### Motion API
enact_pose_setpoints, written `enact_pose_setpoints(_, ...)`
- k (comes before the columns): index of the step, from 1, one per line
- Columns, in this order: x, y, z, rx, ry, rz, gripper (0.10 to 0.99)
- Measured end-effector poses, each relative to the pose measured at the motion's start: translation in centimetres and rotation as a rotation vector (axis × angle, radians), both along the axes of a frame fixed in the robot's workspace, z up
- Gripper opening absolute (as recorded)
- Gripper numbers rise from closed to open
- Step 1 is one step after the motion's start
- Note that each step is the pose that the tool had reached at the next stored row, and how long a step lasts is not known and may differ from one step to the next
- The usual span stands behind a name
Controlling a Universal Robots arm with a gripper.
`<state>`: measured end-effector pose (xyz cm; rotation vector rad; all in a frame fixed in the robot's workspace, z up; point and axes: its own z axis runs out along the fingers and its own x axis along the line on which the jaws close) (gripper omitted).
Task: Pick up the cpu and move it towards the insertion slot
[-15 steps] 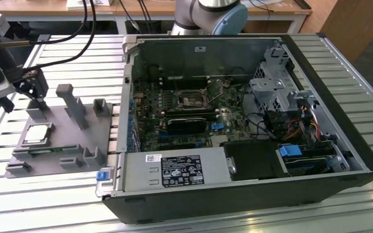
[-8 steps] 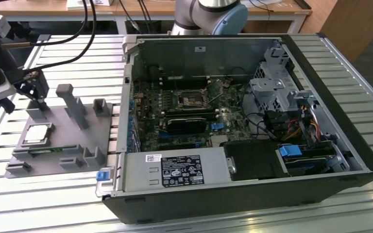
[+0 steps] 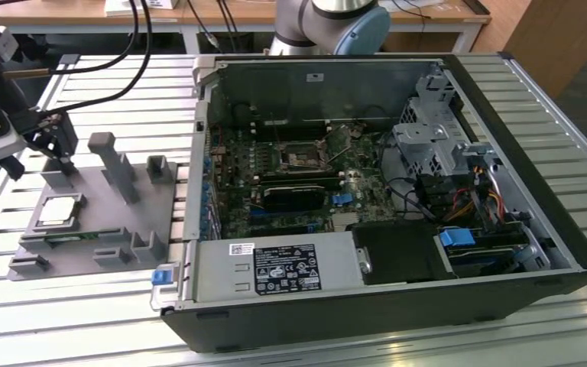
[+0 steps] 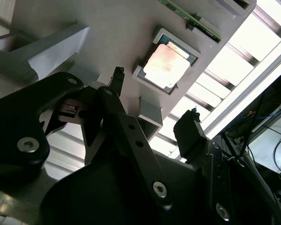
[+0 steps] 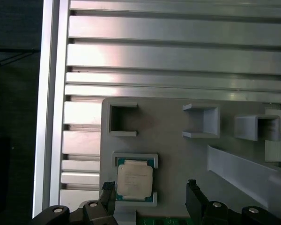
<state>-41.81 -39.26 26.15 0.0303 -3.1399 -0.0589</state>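
Claw (image 5: pixel 150 185) hangs wide open, empty, over the cpu (image 5: pixel 135 180) seated in its grey holder (image 5: pixel 173 154), seemingly aligned to straddle its edges

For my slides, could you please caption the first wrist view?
Open end effector above the grey fixture, cpu seated in its square recess.

The cpu (image 3: pixel 57 210) (image 4: pixel 166 65) (image 5: pixel 135 180) lies flat in a square recess of the grey plastic holder (image 3: pixel 100 206). Its silvery-white top faces up with a thin rim around it, and I see it seated squarely in both wrist views. The insertion slot (image 3: pixel 301 158) sits well apart from it, inside the open computer case (image 3: pixel 426 298) — a square black socket framed in silvery metal.
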Motion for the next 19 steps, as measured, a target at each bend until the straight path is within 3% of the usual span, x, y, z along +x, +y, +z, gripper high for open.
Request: enact_pose_setpoints(19, 0.00, 0.00, -0.66, 0.000, 0.0000, 0.000, 0.706)
